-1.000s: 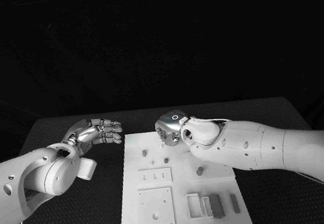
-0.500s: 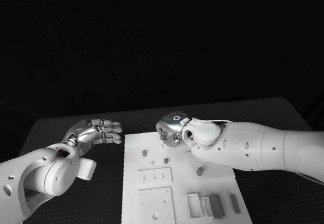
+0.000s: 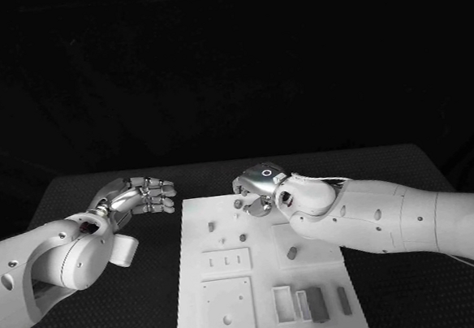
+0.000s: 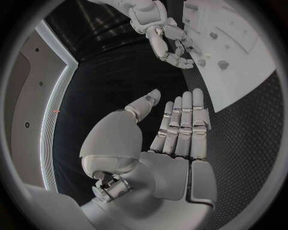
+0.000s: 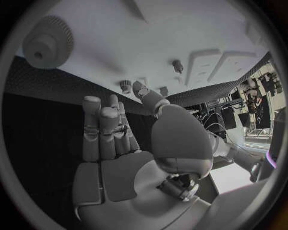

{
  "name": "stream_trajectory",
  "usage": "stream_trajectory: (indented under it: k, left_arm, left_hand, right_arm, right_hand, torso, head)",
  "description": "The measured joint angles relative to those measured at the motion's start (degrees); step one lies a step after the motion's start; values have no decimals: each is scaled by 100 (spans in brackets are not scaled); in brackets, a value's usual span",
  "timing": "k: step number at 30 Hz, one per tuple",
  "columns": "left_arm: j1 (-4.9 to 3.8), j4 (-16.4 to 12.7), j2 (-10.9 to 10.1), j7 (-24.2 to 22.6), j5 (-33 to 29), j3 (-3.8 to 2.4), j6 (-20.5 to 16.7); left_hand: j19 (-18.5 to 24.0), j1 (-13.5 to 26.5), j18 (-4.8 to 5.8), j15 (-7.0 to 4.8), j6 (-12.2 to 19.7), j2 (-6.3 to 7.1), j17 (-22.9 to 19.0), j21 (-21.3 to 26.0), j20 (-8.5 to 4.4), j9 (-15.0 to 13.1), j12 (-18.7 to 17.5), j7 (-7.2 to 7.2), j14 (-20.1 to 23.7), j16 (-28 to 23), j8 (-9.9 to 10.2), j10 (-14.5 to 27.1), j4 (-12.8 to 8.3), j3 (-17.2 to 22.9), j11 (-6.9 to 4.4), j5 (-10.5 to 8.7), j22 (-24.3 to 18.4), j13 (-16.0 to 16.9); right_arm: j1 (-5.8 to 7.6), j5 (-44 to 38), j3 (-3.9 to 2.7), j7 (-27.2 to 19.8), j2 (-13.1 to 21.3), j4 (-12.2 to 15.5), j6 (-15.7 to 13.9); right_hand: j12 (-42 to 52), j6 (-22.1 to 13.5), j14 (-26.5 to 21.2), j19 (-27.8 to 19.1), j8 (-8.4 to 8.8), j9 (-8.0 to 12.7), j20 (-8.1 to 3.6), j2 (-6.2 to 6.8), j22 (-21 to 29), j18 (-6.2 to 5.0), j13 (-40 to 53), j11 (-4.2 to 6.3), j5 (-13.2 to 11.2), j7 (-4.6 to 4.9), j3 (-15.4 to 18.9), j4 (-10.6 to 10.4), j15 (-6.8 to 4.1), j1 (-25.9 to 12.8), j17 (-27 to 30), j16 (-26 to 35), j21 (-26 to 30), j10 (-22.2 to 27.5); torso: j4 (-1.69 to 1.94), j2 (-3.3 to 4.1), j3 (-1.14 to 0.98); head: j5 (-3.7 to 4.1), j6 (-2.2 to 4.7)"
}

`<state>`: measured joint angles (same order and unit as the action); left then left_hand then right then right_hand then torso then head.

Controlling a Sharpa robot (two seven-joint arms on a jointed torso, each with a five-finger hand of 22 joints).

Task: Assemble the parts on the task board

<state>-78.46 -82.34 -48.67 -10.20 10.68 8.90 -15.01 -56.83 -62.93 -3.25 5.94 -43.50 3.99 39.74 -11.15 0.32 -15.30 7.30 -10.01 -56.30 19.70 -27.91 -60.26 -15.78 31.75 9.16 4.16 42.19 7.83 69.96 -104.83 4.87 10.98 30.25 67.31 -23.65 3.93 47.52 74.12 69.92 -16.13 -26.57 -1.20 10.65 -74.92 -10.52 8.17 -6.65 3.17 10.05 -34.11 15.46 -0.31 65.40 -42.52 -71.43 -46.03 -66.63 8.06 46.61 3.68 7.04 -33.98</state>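
While both stay empty, the right robot hand (image 3: 259, 187) hovers over the task board (image 3: 208, 299)'s far end, nearer its parts (image 3: 243, 234) than the open left robot hand (image 3: 141, 195).

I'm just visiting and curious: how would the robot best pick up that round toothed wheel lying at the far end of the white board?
Probably by its toothed rim, from above. The gear lies flat on the task board, so its rim offers opposite sides for fingers to pinch.

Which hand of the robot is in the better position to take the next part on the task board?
Probably the right hand: it hovers over the far end of the task board, near the small parts there. The left hand, open, is beside the board, over the black table.
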Motion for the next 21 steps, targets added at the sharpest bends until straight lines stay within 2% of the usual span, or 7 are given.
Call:
stream_trajectory:
  k: [4,7,14,17,21]
  left_arm:
    - [0,1,-28,0,0,0,-1]
    - [0,31,-24,0,0,1,-1]
    - [0,100,-24,-7,0,4,-1]
    - [0,114,-25,-9,-1,5,-1]
    - [0,114,-26,-10,-1,10,-1]
  left_hand:
    - [0,0,13,0,0,0,6,0,0,0,0,0,0,0,0,0,0,0,0,0,0,0]
    - [0,0,15,0,0,0,6,0,0,0,0,0,0,0,0,0,0,0,0,0,0,0]
    - [0,0,18,0,0,0,5,0,0,-1,0,0,0,0,0,0,0,0,0,0,0,0]
    - [0,0,19,0,0,0,11,0,0,-5,0,0,0,0,0,0,0,0,0,0,0,0]
    - [0,0,21,0,0,0,11,0,0,-5,0,0,0,0,0,0,0,0,0,0,0,0]
  right_arm:
    - [76,14,-133,2,279,345,-56]
    - [164,37,-189,3,525,592,-58]
    - [225,196,-214,-5,1090,947,111]
    - [229,266,-215,-16,1251,1080,241]
    - [229,336,-215,-28,1360,1147,452]
  right_hand:
    - [0,6,0,0,-23,-5,0,23,0,0,0,1,0,-3,-14,-14,0,23,8,-35,0,0]
    - [22,55,0,1,-35,-8,0,22,0,1,0,26,0,9,-24,-24,0,22,14,-49,0,-25]
    - [23,64,1,3,-35,-8,0,177,1,1,7,33,0,1,-46,-206,0,-133,50,-78,0,-32]
    - [23,64,1,3,-35,-3,0,215,0,1,7,33,0,0,-46,-269,-1,-170,61,-80,0,-32]
    - [23,51,1,4,-35,20,0,343,1,1,7,33,0,-13,-59,-399,-1,-239,86,-80,22,-32]
  torso:
    - [-8,0,-3]
    - [-21,-1,-9]
    - [-74,-21,-36]
    - [-99,-27,-50]
    - [-133,-33,-69]
  head:
    - [8,33]
    - [11,61]
    - [-14,112]
    - [-27,129]
    - [-44,139]
